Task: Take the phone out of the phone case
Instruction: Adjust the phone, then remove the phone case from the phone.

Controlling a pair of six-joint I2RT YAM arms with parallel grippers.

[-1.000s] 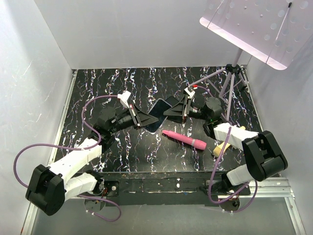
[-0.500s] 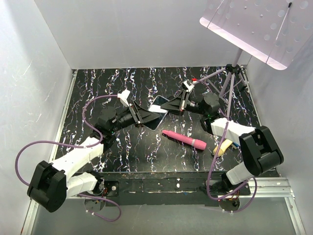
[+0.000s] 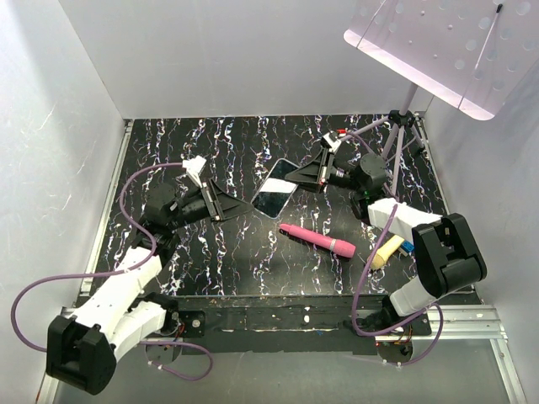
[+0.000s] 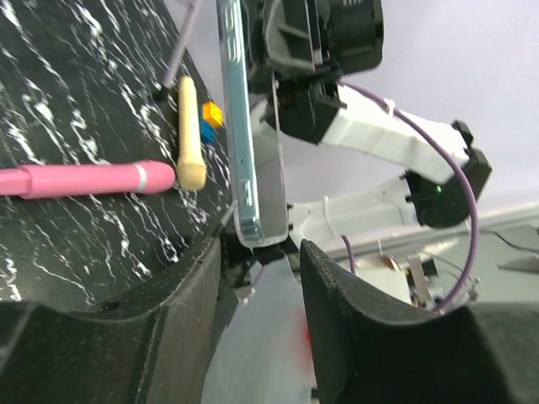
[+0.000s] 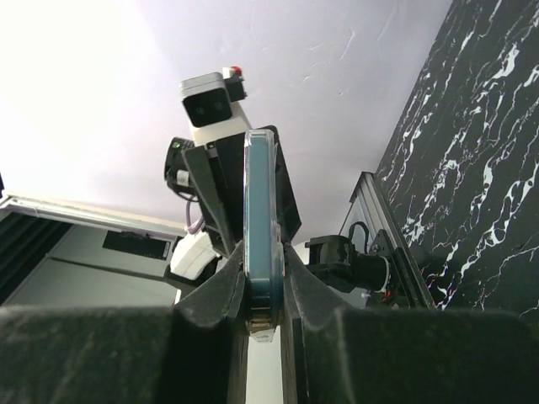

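The right end effector (image 3: 292,177) is pinching one end of the black glossy-screened smartphone (image 3: 274,192), which is sitting in its thin clear plastic case (image 4: 244,126). The left end effector (image 3: 242,204) is hanging spread just beside the opposite end, its fingers (image 4: 181,286) not touching it.

Top: whole table (image 3: 194,252) seen from above, near side. Left wrist: close, low, aimed right at right arm (image 4: 370,139). Right wrist: close, aimed left at left arm (image 5: 206,105). Phone (image 3: 274,195) shared by all.
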